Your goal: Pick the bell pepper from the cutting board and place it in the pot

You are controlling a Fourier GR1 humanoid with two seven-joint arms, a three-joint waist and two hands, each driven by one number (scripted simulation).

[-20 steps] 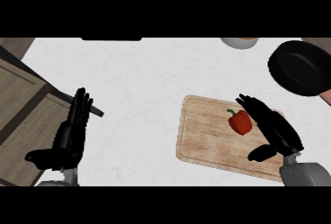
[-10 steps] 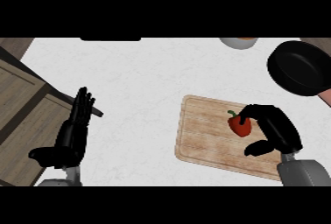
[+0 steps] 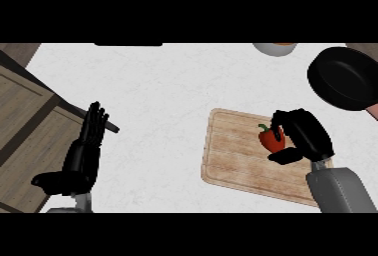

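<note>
One red bell pepper [image 3: 271, 142] lies on the pale wooden cutting board [image 3: 235, 165], right hand [image 3: 303, 135] curled around it for lifting toward the black round pot [image 3: 347, 77] at one o'clock; left hand [image 3: 85, 150] rests flat-fingered.

A kitchen, seen steeply from above; a pale, faintly mottled counter [image 3: 184, 100] fills most of the view; a wooden cutting board [image 3: 236, 165] lies on it with a red bell pepper [image 3: 272, 141] on top; a black pot [image 3: 345, 77] stands at the upper right; a bowl [image 3: 275, 48] shows at the top edge; wood-panelled cabinet fronts [image 3: 29, 125] run along the left side.
</note>
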